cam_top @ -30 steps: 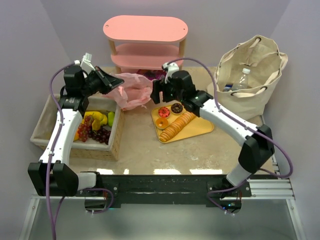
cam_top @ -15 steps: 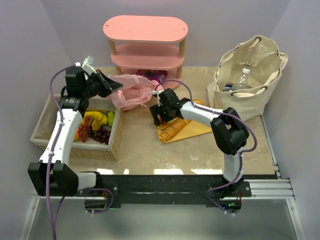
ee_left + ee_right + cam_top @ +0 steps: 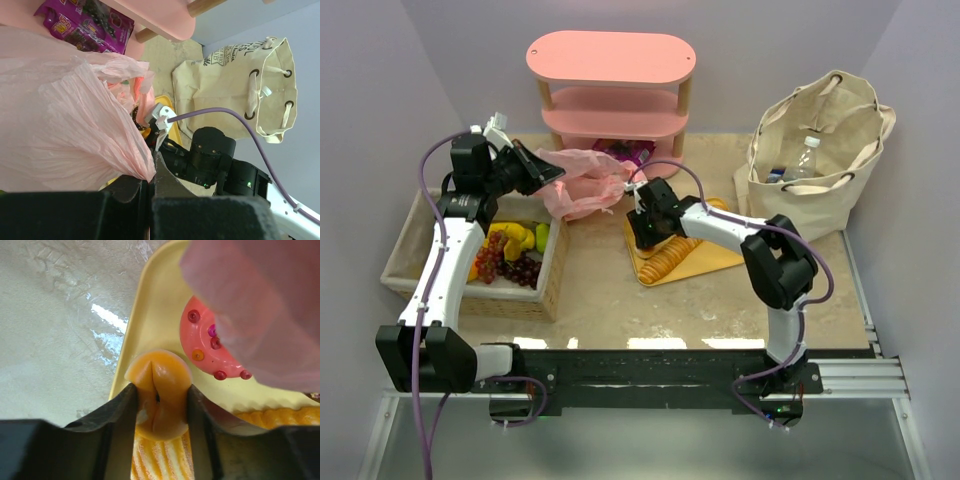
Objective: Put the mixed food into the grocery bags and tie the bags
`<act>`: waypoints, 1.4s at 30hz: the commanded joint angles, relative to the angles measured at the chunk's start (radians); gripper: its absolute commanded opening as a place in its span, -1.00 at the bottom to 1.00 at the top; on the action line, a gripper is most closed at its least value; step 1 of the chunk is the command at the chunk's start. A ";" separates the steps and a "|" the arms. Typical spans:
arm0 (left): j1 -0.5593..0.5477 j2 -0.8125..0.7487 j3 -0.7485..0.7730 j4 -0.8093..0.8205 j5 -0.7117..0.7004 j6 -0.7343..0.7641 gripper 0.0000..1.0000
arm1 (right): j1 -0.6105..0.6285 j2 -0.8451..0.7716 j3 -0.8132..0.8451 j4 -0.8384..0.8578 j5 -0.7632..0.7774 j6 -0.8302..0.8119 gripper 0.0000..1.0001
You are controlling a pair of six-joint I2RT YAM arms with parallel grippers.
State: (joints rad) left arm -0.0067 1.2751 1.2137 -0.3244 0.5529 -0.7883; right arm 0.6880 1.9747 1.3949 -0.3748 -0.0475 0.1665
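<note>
Now right gripper (image 3: pixel 161 390) clamps orange donut (image 3: pixel 160 367) (on yellow tray (image 3: pixel 152 315)); left gripper (image 3: pixel 150 177) pinches pink bag (image 3: pixel 65 125).

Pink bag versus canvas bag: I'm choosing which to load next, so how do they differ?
The pink bag is thin, translucent and crumpled low; the canvas bag is opaque beige, larger and upright. The left pincer pinches the pink bag; the canvas bag is untouched. Both are soft-sided.

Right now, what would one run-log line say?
left gripper: shut on pink bag | right gripper: shut on orange pastry | pastry: at yellow tray rim
</note>
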 commanded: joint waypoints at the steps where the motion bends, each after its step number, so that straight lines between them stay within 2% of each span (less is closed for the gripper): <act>1: 0.007 -0.022 0.023 0.015 -0.002 0.023 -1.00 | 0.004 -0.147 -0.013 0.023 -0.021 -0.030 -0.34; 7: 0.007 -0.020 0.014 0.021 -0.005 0.024 -1.00 | 0.033 -0.391 -0.080 0.129 -0.034 -0.045 -0.39; 10: 0.007 -0.014 -0.002 0.028 -0.002 0.021 -1.00 | 0.033 -0.453 -0.027 0.172 -0.017 -0.019 -0.38; 14: 0.007 -0.013 -0.014 0.042 0.018 0.006 -1.00 | 0.033 -0.341 0.160 0.166 -0.086 0.030 -0.37; 18: 0.007 -0.016 -0.010 0.038 0.016 0.012 -1.00 | 0.033 -0.125 0.343 0.197 -0.198 0.085 -0.39; 22: 0.007 -0.025 -0.014 0.041 0.013 0.011 -1.00 | 0.036 0.043 0.560 0.169 -0.241 0.103 -0.41; 26: 0.007 -0.031 -0.013 0.042 0.010 0.009 -1.00 | 0.042 0.116 0.631 0.154 -0.226 0.093 -0.39; 27: 0.007 -0.033 -0.013 0.041 0.009 0.011 -1.00 | 0.042 0.133 0.645 0.148 -0.224 0.091 -0.32; 29: 0.007 -0.034 -0.014 0.041 0.008 0.011 -1.00 | 0.042 0.180 0.696 0.113 -0.219 0.093 -0.02; 30: 0.007 -0.033 -0.016 0.041 0.010 0.011 -1.00 | 0.042 0.193 0.714 0.100 -0.224 0.091 0.36; 32: 0.007 -0.034 -0.014 0.039 0.008 0.011 -1.00 | 0.042 0.213 0.766 0.062 -0.230 0.082 0.64; 33: 0.007 -0.033 -0.014 0.039 0.008 0.011 -1.00 | 0.042 0.211 0.773 0.057 -0.229 0.080 0.91; 39: 0.007 -0.022 -0.008 0.036 0.002 0.015 -1.00 | 0.028 0.041 0.630 0.071 -0.145 0.050 0.97; 42: 0.007 -0.017 -0.006 0.038 -0.004 0.018 -1.00 | -0.042 0.000 0.580 0.039 -0.127 0.088 0.97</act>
State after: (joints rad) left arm -0.0067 1.2694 1.1984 -0.3157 0.5484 -0.7891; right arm 0.7181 2.1086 2.0171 -0.3309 -0.2234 0.2401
